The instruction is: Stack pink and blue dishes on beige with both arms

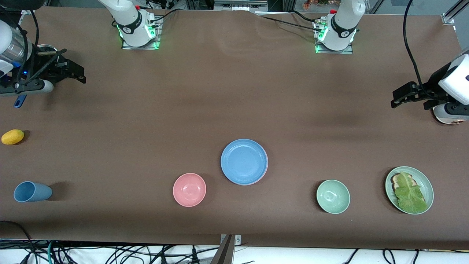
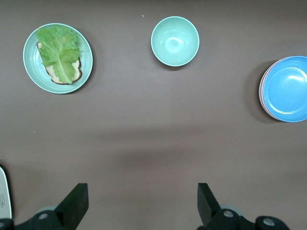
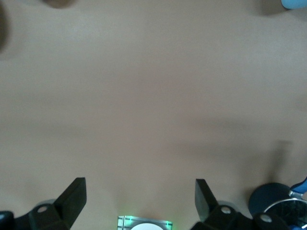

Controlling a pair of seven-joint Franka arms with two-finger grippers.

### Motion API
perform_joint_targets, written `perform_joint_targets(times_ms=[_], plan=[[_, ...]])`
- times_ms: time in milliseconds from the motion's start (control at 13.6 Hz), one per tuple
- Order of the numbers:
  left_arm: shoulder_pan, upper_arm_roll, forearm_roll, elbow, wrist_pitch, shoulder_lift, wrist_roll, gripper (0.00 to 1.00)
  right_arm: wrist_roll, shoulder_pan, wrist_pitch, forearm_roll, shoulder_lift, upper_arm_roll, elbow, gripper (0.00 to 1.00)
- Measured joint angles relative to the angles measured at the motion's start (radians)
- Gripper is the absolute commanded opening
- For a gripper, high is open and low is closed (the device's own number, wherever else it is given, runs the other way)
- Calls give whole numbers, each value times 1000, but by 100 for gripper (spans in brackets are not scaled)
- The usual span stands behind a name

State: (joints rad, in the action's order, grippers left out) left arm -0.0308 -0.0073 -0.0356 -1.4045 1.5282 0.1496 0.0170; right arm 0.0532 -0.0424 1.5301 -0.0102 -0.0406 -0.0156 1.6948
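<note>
The blue plate (image 1: 244, 161) lies on top of a stack at the table's middle, also seen in the left wrist view as the blue plate (image 2: 287, 89). A thin pink plate rim (image 2: 261, 92) peeks out beneath it. The beige plate is hidden from every view. My left gripper (image 1: 397, 97) hangs open over bare table at the left arm's end, far from the stack, with nothing between its fingers (image 2: 141, 191). My right gripper (image 1: 78, 73) is open and empty over the right arm's end of the table (image 3: 140, 184).
A small pink bowl (image 1: 189, 189) sits beside the stack, nearer the front camera. A mint-green bowl (image 1: 333, 196) and a mint-green plate with lettuce (image 1: 409, 189) lie toward the left arm's end. A blue cup (image 1: 32, 191) and a yellow fruit (image 1: 13, 136) lie toward the right arm's end.
</note>
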Motion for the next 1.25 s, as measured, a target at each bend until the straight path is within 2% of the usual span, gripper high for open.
perform_joint_targets(times_ms=[294, 1249], plan=[[0, 0, 0, 0, 0, 4, 0, 100, 0, 3, -35, 0, 29, 0, -70, 100], [1, 0, 0, 0, 0, 4, 0, 100, 0, 8, -56, 16, 45, -1, -116, 100]])
